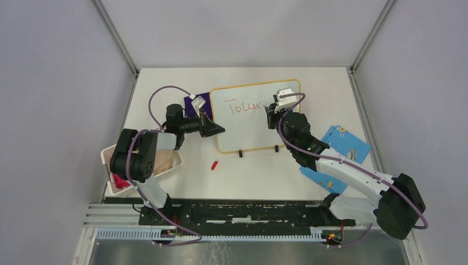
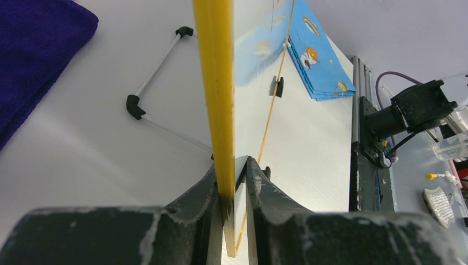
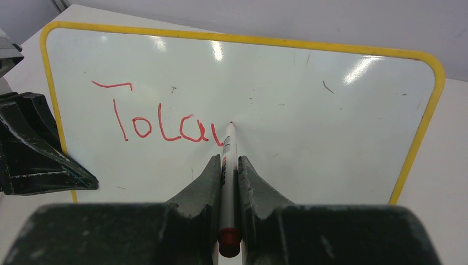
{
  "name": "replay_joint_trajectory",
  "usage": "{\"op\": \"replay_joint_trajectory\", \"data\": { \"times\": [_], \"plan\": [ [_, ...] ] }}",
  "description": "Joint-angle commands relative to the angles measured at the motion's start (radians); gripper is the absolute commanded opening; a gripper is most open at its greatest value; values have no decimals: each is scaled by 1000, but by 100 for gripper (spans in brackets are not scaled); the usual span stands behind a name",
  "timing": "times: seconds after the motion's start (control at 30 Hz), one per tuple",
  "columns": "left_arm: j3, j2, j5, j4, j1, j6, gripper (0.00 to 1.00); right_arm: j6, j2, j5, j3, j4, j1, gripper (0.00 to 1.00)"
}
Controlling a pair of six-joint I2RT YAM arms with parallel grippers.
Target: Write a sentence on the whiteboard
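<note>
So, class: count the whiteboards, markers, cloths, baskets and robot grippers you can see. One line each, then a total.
whiteboard: 1
marker: 1
cloth: 2
basket: 1
grippers: 2, the left gripper and the right gripper
Total: 7

1. Whiteboard: glossy, smooth white face with glare spots; yellow frame looks plastic
2. Cloth: dark blue, soft, fuzzy weave
3. Right gripper fingers: matt dark plastic, scuffed
</note>
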Motion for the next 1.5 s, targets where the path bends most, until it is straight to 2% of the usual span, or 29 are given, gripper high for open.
{"op": "replay_joint_trajectory", "data": {
  "times": [0.0,0.4,0.9,1.17,1.3,1.47],
  "plan": [
    [12,-9,-78,-45,-4,92,2,13,-12,3,-19,19,-5,0],
    [14,-7,-80,-55,-6,96,2,46,-41,-55,-98,21,-3,0],
    [14,-4,-80,-57,-7,101,2,86,4,-175,-55,47,23,0],
    [14,-9,-82,-58,-7,102,2,136,-105,-195,-92,163,23,0],
    [12,-12,-84,-58,-8,104,2,108,-127,-182,-68,175,23,0],
    [14,-11,-85,-62,-8,105,2,48,-79,-173,14,115,41,0]
  ]
}}
